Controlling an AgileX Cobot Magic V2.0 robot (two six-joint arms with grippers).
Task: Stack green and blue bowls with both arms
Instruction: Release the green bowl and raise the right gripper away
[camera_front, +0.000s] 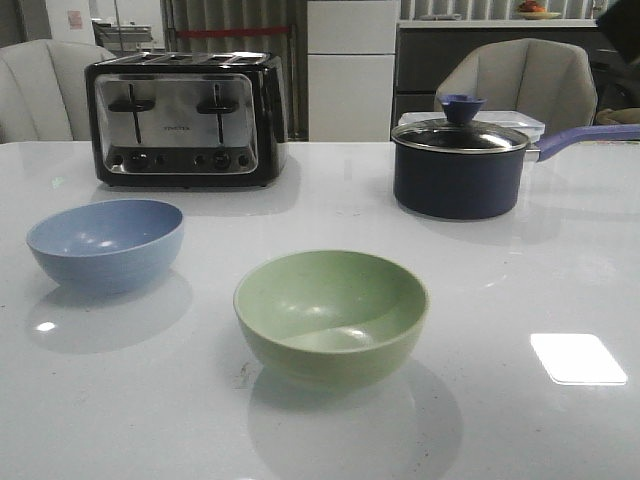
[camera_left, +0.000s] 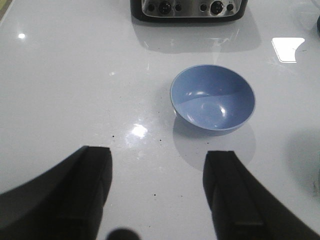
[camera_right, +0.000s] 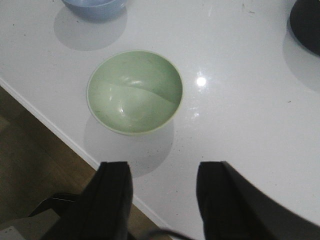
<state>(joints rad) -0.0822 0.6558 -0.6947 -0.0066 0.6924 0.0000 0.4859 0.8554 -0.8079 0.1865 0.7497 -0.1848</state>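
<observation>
The pale green bowl stands upright and empty on the white table, near the front middle. The light blue bowl stands upright and empty to its left, a little farther back. The two bowls are apart. Only a small part of my right arm shows in the front view. My left gripper is open and empty, above the table short of the blue bowl. My right gripper is open and empty, above the table's front edge short of the green bowl. A part of the blue bowl shows beyond it.
A black and chrome toaster stands at the back left. A dark navy lidded saucepan with a long handle stands at the back right. The table's front edge and the floor below show in the right wrist view.
</observation>
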